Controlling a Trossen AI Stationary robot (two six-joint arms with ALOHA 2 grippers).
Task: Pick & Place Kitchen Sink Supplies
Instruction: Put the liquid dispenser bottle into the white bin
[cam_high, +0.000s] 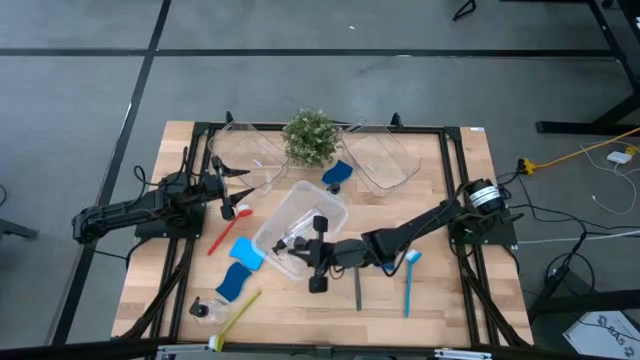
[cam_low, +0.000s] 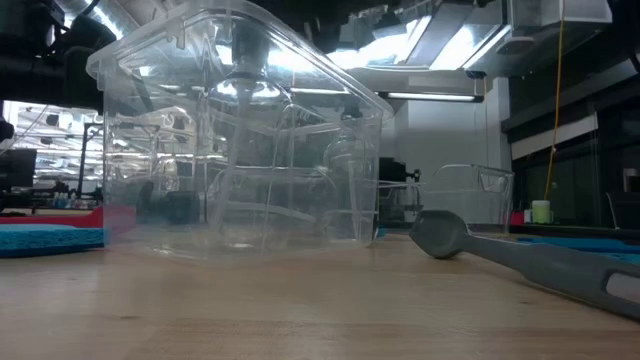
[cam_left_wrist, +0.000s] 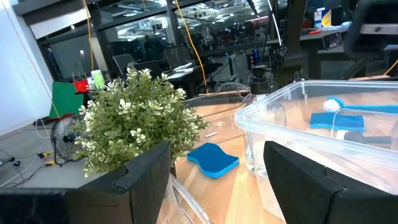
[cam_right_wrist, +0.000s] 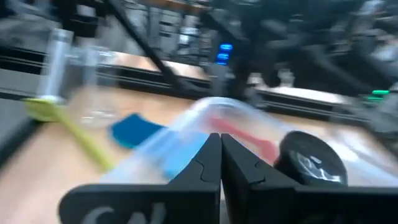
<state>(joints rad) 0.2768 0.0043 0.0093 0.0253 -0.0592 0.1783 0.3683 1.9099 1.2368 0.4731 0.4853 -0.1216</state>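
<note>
Clear, rigid bin (cam_high: 290, 215) on the wooden tabletop (cam_high: 440, 300) held a pump bottle (cam_high: 300, 240); right gripper (cam_high: 318, 272), fingers pressed together, stretched beside it; left gripper (cam_high: 222, 190) spread near the plant (cam_high: 308, 137)

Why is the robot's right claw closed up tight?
The right gripper is shut: its two dark fingers press together, holding nothing. Why, the pictures don't show.

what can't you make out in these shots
- Bin contents: in the high view the right gripper overlaps the clear bin, hiding what lies inside.
- Grey brush: low view, handle cut off by the right edge.
- Pump bottle: right wrist view, motion-blurred, details unreadable.
- Left gripper: wrist view, base cut off by the bottom edge.
</note>
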